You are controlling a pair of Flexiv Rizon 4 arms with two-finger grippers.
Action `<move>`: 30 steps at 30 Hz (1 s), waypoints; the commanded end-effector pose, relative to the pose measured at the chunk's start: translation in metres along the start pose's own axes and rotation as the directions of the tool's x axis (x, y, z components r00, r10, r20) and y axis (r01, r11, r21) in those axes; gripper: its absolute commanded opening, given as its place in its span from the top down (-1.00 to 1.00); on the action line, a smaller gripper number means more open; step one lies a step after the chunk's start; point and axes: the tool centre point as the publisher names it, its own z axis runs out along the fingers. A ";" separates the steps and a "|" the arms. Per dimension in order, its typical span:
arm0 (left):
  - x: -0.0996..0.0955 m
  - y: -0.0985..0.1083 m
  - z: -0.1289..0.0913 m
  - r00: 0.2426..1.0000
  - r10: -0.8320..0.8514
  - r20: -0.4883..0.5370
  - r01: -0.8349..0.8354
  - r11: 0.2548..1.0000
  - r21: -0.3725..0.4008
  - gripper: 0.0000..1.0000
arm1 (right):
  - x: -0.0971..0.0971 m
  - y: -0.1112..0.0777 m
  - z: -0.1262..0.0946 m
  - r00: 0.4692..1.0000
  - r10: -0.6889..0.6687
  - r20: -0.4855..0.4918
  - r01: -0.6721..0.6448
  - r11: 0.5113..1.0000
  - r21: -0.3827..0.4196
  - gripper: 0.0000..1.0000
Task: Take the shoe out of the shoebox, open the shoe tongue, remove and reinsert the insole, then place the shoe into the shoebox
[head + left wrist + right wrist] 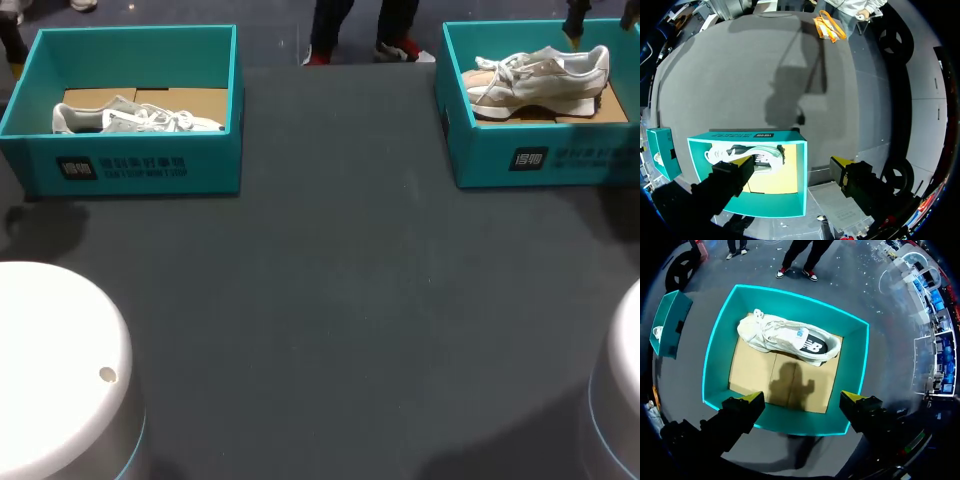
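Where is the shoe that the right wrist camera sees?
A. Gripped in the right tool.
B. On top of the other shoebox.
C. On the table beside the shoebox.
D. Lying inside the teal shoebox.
D: the shoe lies inside the teal shoebox, while the right tool hangs open above the box, holding nothing.

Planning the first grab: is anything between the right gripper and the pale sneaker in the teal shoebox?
Nothing visible. The open right gripper hangs over the lidless teal cardboard shoebox; the pale grey sneaker lies uncovered inside.
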 end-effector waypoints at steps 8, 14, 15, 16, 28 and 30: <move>0.000 0.000 -0.001 1.000 0.001 -0.003 -0.001 1.000 0.000 -1.00 | -0.028 0.034 0.054 0.992 0.111 0.051 -0.112 0.994 0.003 -1.00; 0.000 0.000 -0.001 1.000 0.001 -0.003 -0.001 1.000 0.000 -1.00 | -0.033 0.037 0.063 0.990 0.121 0.074 -0.123 0.992 0.019 -1.00; 0.000 0.000 -0.001 1.000 0.001 -0.003 -0.001 1.000 0.000 -1.00 | -0.033 0.037 0.063 0.990 0.121 0.074 -0.123 0.992 0.019 -1.00; 0.000 0.000 -0.001 1.000 0.001 -0.003 -0.001 1.000 0.000 -1.00 | -0.033 0.037 0.063 0.990 0.121 0.074 -0.123 0.992 0.019 -1.00; 0.000 0.000 -0.001 1.000 0.001 -0.003 -0.001 1.000 0.000 -1.00 | -0.044 0.044 0.089 0.976 0.194 0.096 -0.196 0.981 0.008 -1.00; 0.000 0.000 -0.001 1.000 0.001 -0.003 -0.001 1.000 0.000 -1.00 | -0.046 0.046 0.097 0.970 0.213 0.121 -0.216 0.976 0.014 -1.00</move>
